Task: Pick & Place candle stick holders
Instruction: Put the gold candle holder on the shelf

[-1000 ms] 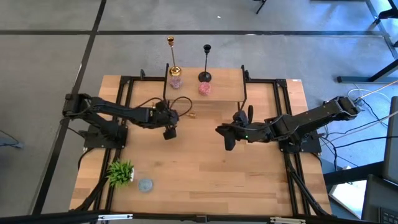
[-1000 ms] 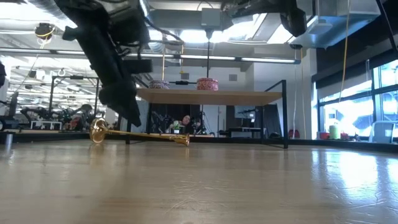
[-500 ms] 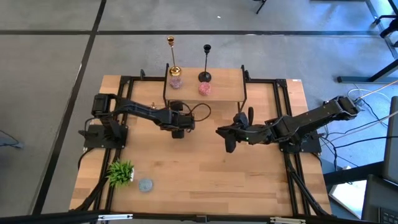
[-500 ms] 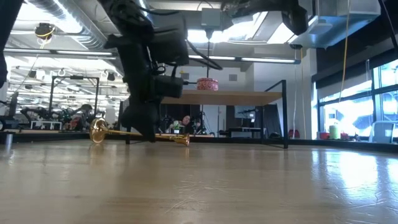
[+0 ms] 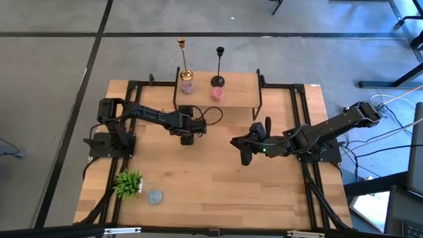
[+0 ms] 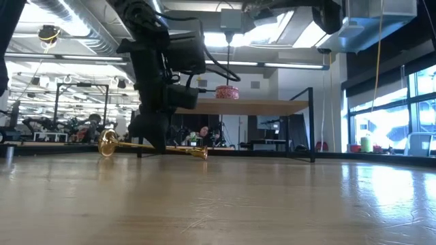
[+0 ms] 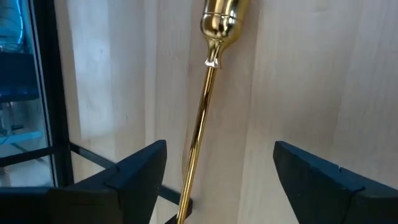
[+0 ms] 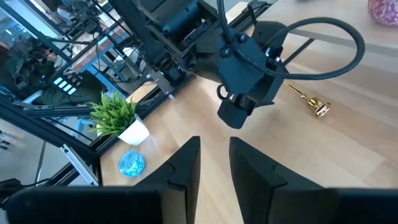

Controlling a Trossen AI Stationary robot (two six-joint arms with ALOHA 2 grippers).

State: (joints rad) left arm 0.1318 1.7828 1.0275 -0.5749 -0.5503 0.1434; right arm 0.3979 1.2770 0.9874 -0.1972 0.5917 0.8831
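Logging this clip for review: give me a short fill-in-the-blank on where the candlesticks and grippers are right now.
1. The gold candlestick under the left gripper is ____ on the table.
2. The left gripper's fingers are ____ on either side of its stem.
3. On the raised shelf stand ____ candlesticks.
4. The right gripper holds ____.

Missing: lying; open; two; nothing
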